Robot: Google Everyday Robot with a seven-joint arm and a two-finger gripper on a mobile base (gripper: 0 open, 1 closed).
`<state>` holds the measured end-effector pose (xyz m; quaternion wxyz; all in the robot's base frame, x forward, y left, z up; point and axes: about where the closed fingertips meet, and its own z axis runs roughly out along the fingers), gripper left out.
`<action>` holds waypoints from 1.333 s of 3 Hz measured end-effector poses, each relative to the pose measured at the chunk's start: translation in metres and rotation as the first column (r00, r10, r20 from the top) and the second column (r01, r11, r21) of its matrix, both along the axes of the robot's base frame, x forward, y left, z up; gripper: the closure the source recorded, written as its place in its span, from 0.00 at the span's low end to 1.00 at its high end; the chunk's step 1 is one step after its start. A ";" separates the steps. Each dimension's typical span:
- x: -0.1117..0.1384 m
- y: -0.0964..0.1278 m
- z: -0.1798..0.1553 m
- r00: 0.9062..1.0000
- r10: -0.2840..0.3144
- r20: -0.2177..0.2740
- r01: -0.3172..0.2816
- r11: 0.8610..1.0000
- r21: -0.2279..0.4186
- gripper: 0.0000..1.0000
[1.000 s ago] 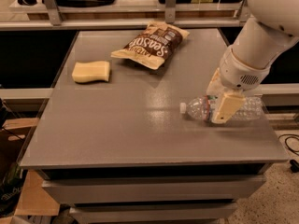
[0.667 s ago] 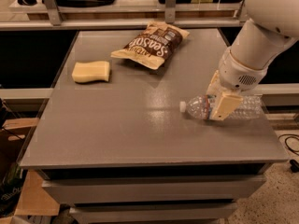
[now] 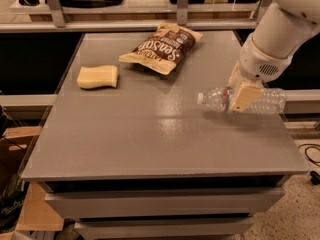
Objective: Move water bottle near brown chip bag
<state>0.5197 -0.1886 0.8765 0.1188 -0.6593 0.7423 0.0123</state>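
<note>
The water bottle (image 3: 216, 100) lies sideways with its white cap pointing left, at the right side of the grey table (image 3: 150, 134). My gripper (image 3: 239, 98) comes down from the upper right and is shut across the bottle's middle, over its label band. The bottle hangs slightly above the tabletop with a shadow under it. The brown chip bag (image 3: 162, 48) with white lettering lies flat at the far middle of the table, well up and left of the bottle.
A pale yellow sponge block (image 3: 97, 77) lies at the left of the table. A shelf rail with metal posts (image 3: 182, 4) runs behind the far edge. Cardboard (image 3: 15, 144) sits on the floor at the left, and a cable (image 3: 310, 154) at the right.
The gripper and the bottle have risen a little off the table and shifted slightly toward the far side. The chip bag and sponge have not moved.
</note>
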 end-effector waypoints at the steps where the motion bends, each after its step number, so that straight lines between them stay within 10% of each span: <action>1: 0.022 -0.005 0.031 0.997 -0.026 0.075 0.026 1.000 -0.007 1.00; 4: 0.090 -0.002 0.060 0.981 -0.005 0.195 0.018 0.998 -0.066 1.00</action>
